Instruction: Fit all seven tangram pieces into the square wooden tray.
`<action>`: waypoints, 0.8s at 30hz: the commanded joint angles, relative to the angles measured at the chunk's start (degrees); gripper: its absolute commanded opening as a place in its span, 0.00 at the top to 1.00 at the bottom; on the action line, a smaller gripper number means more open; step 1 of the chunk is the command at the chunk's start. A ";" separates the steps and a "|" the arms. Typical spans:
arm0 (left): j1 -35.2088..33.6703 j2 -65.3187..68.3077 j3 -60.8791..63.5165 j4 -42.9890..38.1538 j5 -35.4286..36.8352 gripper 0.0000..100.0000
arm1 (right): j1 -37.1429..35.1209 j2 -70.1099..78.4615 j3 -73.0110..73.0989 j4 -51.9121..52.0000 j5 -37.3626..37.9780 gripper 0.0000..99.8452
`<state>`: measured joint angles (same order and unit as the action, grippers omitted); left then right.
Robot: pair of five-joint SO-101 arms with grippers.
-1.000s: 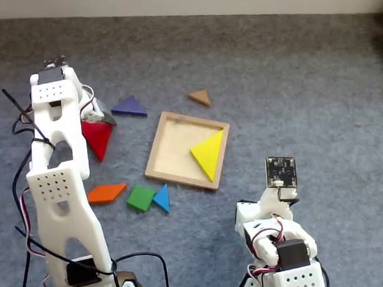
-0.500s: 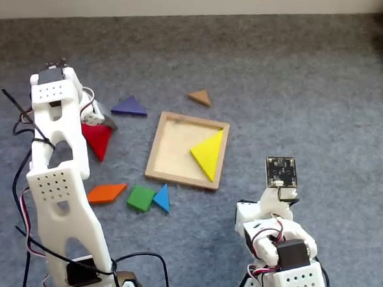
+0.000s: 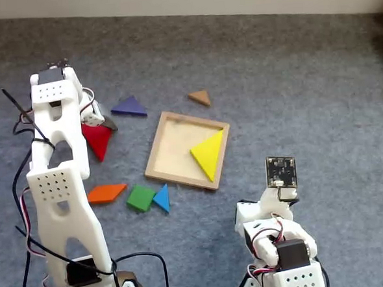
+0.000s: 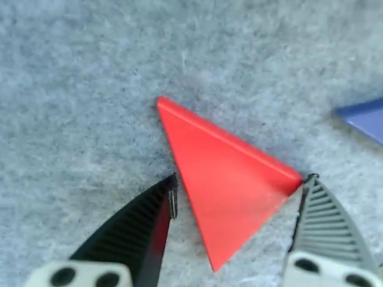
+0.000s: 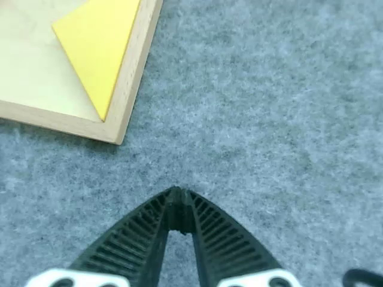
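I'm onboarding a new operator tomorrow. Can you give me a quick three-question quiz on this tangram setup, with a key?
1. True or false: the yellow triangle already lies inside the wooden tray.
2. Multiple choice: the left claw is
A) shut, above the tray
B) open, with a finger on either side of the red triangle
C) shut on the yellow triangle
3. Fill in: the number of tangram pieces lying on the carpet outside the tray is ___.

Key: 1 true; 2 B; 3 six.
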<state>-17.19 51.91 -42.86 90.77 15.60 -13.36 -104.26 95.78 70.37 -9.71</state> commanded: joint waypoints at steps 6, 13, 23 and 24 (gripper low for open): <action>1.10 -0.66 -0.57 -0.53 2.64 0.68 | 1.10 -1.01 6.73 -1.19 0.44 1.00; 1.01 -0.66 -0.48 -0.53 2.64 0.68 | 1.10 -1.01 6.73 -1.19 0.44 1.00; 1.36 -0.66 -0.48 -1.49 2.20 0.80 | 1.10 -1.01 6.73 -1.19 0.44 1.00; 1.36 -0.66 -0.48 -1.32 2.20 0.80 | 1.10 -1.01 6.73 -1.19 0.44 1.00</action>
<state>-17.01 51.56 -43.03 90.15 17.80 -13.36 -104.26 95.78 70.37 -9.71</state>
